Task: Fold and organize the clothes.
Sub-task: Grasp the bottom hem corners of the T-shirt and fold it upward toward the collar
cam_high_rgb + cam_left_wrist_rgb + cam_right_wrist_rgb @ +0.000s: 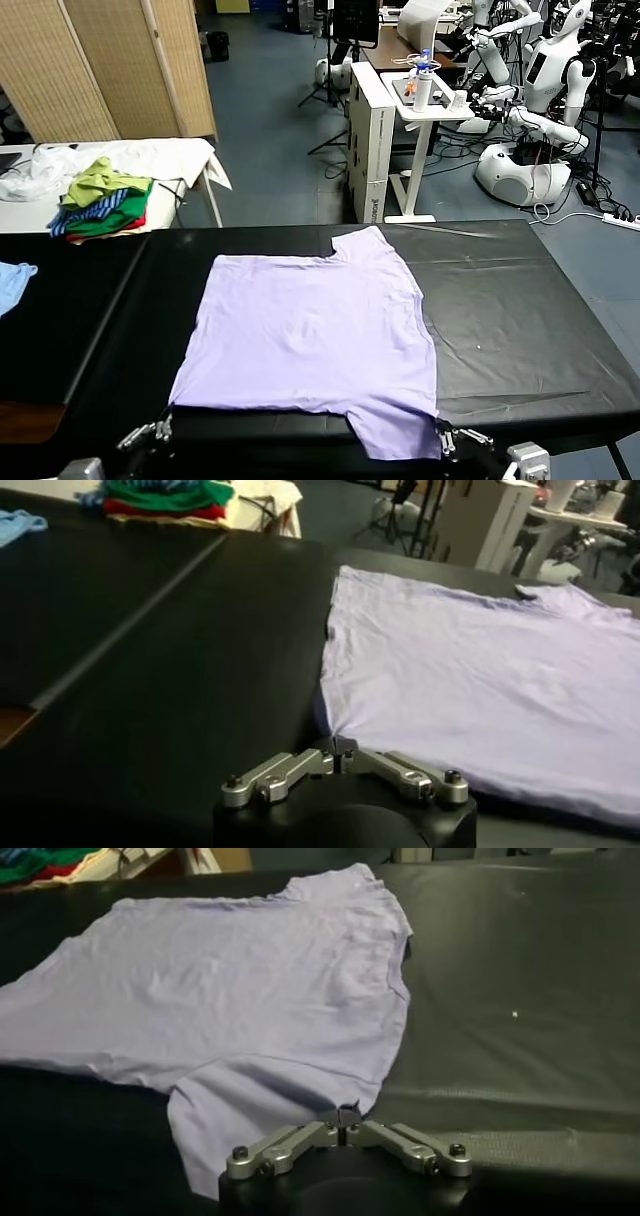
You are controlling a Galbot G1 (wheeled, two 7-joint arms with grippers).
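Black table (520, 320), lavender T-shirt (310, 340) pinched in both closed claws (342, 752) (347, 1116), clothes pile (100, 200) beyond.

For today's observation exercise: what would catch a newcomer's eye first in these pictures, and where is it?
The pale lavender T-shirt lies spread flat mid-way across the black table. At the near edge the left gripper and right gripper are each shut on a corner of its cloth. A green, striped and red clothes pile sits on a white table behind, left.

Left gripper (341, 754) fingers pinching lavender T-shirt (480, 670) corner
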